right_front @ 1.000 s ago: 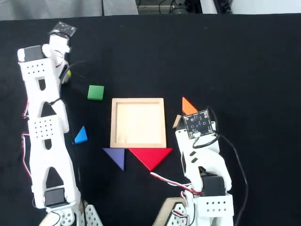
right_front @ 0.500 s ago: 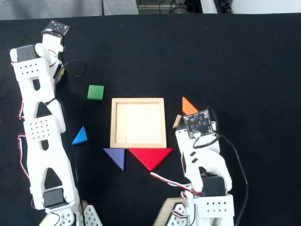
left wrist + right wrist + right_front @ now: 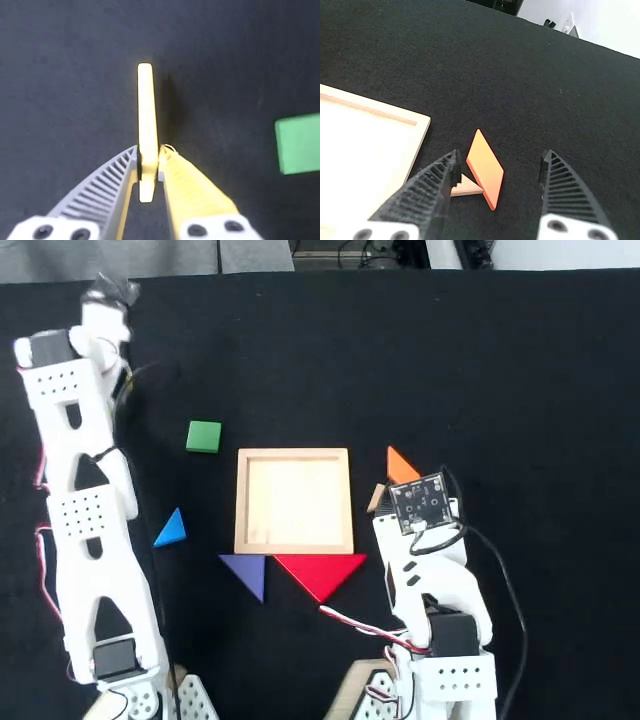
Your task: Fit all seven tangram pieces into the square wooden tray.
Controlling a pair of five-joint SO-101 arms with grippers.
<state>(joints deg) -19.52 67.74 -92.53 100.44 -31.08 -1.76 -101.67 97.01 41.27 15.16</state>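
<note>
Two robot arms work at a black table. The square wooden tray (image 3: pixel 294 500) sits between them and is bare, so by the look of it all seven pieces remain to be placed.

The left gripper (image 3: pixel 148 150) is clamped on a yellow piece (image 3: pixel 145 105), holding it on edge above the cloth, well away from the tray. A green square (image 3: pixel 298 144) lies off to that gripper's side, between it and the tray.

The right gripper (image 3: pixel 499 156) is spread wide over an orange piece (image 3: pixel 486 169), which lies flat beneath the gap. A small tan triangle (image 3: pixel 466 188) touches it, between this gripper and the tray's corner.

A blue triangle (image 3: pixel 170 528), purple triangle (image 3: pixel 246 573) and large red triangle (image 3: pixel 320 573) lie just outside the tray, nearer the arms' bases.

The yellow piece shows edge-on only, so its shape cannot be told. The green square is cut off at the frame edge, and a finger partly covers the tan triangle.
</note>
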